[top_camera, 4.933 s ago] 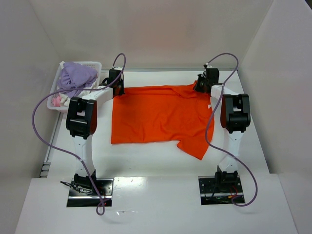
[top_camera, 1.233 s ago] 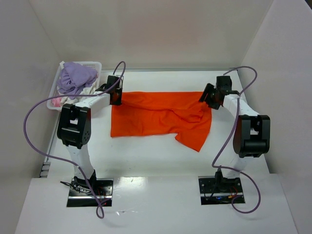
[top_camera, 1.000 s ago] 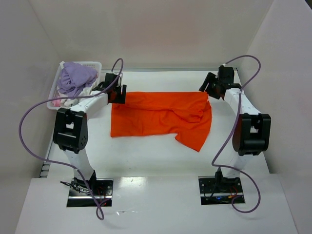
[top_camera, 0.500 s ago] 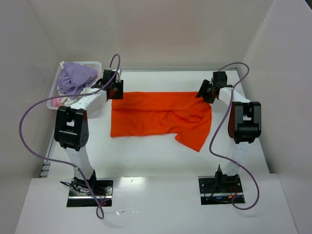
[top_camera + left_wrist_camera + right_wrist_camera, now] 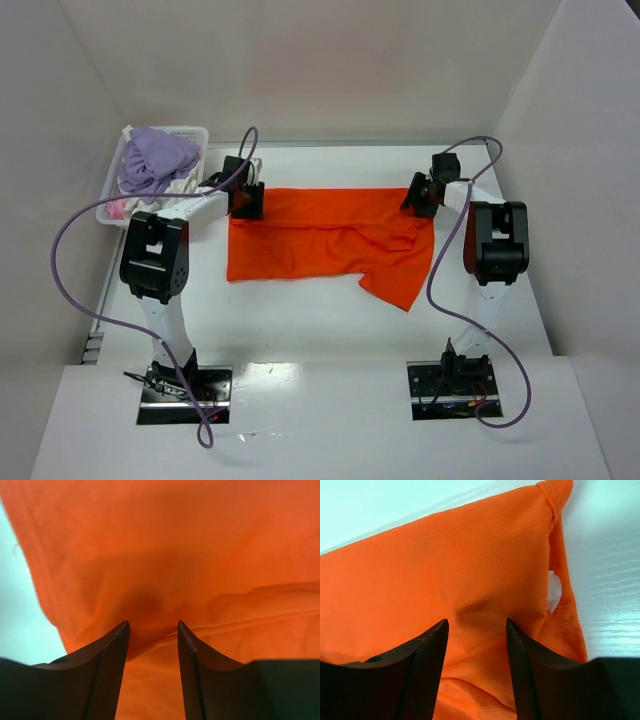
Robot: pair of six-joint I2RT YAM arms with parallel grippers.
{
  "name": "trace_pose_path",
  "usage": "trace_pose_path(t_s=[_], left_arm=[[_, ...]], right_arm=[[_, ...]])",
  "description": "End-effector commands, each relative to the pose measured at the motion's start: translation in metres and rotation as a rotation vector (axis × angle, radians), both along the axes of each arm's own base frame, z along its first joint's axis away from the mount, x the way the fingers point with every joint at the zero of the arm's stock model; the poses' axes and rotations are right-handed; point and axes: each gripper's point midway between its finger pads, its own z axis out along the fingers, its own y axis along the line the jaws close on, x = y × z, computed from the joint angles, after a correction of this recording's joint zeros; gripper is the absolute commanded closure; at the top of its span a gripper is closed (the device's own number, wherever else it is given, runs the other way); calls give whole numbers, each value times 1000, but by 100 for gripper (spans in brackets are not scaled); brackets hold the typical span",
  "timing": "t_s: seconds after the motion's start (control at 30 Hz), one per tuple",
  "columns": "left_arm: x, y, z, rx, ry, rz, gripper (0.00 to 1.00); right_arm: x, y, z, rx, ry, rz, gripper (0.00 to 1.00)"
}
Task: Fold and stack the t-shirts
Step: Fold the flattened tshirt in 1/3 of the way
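The left gripper and the right gripper are just above the far corners of the orange t-shirt, both with jaws apart over a small pucker, not clenched.

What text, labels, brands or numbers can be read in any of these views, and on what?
No text is readable in any view.
orange t-shirt: plain, no print.
white patch at its collar, possibly a tag: no legible characters.
basket: no marking visible.
base plates: any marking is too small to read.
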Motion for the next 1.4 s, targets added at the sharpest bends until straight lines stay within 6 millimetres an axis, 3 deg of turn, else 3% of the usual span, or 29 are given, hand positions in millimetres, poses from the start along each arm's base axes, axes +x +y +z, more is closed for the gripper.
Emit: trace_pose_path(t_s=[0.0, 0.1, 0.2, 0.23, 0.27, 0.4, 0.5, 0.73, 1.0, 1.1, 1.37], left_arm=[[-10, -14, -8, -35, 35, -30, 48], [-10, -14, -8, -35, 35, -30, 46], [-10, -14, -8, -35, 35, -30, 42], [-8, -11, -2, -26, 19, -22, 41], [-7, -10, 5, -20, 0, -14, 40], [-10, 0, 21, 10, -32, 24, 33], [-15, 12, 30, 42, -54, 87, 31], [-27, 29, 21, 69, -33, 223, 33], [-29, 18, 16, -69, -18, 201, 38], [-26, 11, 19, -102, -28, 177, 38], [-24, 15, 13, -136, -10, 177, 38]], right_arm=[[14, -13, 12, -54, -44, -13, 44], [15, -15, 34, -69, -83, -14, 44], [13, -15, 62, -70, -133, -15, 38], [9, -17, 65, -78, -133, -22, 36], [9, -17, 84, -79, -172, -24, 36], [-7, -18, 102, -88, -192, -31, 31], [-24, -19, 99, -89, -165, -45, 31], [-57, -17, 56, -67, -46, -67, 35], [-57, -16, 38, -55, -23, -82, 43], [-49, -15, 38, -48, -32, -77, 43], [-44, -11, 20, -27, -5, -73, 44]])
